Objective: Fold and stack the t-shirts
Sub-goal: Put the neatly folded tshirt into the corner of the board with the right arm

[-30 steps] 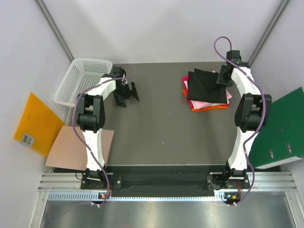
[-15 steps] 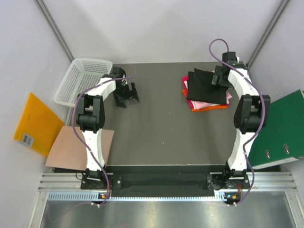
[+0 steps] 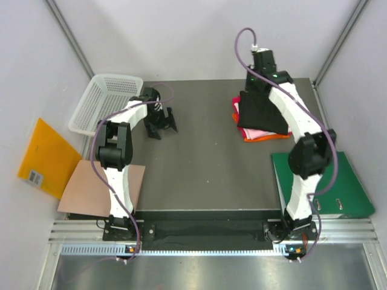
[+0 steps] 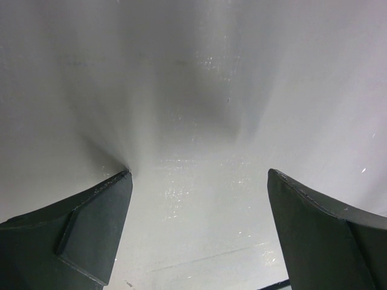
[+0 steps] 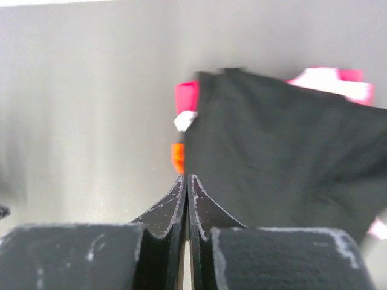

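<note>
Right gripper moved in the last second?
Yes. In the top view the right gripper went left and toward the far edge, from the t-shirt stack's right side to above its far-left corner.

The t-shirt (image 3: pixel 259 112) is matt black cloth, the basket (image 3: pixel 97 100) white plastic mesh.

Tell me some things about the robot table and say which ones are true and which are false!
1. The black t-shirt lies on top of the pile. True.
2. The left end effector is shut. False: its fingers stand wide apart, with nothing between them.
3. The right end effector is shut. True.
4. The white basket sits beside the right arm. False: it is at the far left corner, near the left arm.
5. The green folder lies on the right side. True.
</note>
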Robot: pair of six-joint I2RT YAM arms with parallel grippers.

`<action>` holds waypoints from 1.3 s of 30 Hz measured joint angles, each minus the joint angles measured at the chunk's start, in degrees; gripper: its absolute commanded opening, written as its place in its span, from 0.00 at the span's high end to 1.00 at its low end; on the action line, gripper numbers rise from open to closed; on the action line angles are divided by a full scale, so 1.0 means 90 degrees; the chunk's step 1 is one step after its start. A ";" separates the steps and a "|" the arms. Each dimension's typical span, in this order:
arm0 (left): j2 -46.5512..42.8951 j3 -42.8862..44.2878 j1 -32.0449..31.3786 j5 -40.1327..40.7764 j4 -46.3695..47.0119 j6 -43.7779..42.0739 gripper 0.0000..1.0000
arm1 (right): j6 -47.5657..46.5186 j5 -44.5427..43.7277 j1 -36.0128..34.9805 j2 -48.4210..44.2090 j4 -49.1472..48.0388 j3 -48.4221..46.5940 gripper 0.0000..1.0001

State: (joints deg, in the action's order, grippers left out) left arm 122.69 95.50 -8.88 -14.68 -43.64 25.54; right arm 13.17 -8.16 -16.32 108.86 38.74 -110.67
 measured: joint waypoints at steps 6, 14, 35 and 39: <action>-0.0090 -0.0138 -0.0017 0.0000 0.0015 0.0002 0.02 | 0.0056 0.0651 -0.0459 0.1841 0.0340 -0.0845 1.00; -0.0219 -0.0350 -0.0024 0.0000 0.0015 0.0002 0.02 | 0.0160 0.1129 -0.0670 0.2856 0.1161 -0.0843 1.00; -0.0248 -0.0410 -0.0066 -0.0017 0.0053 0.0027 0.02 | 0.0279 0.0423 0.0481 0.2050 0.1105 0.0925 1.00; -0.0248 -0.0413 -0.0068 -0.0017 0.0053 0.0027 0.02 | 0.0279 0.0308 0.0828 0.1943 0.1071 0.1098 1.00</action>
State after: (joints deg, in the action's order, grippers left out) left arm 120.46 91.79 -9.50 -14.83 -43.16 25.78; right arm 15.68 -5.39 -8.86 126.34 48.38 -100.79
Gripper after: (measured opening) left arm 0.980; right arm 0.003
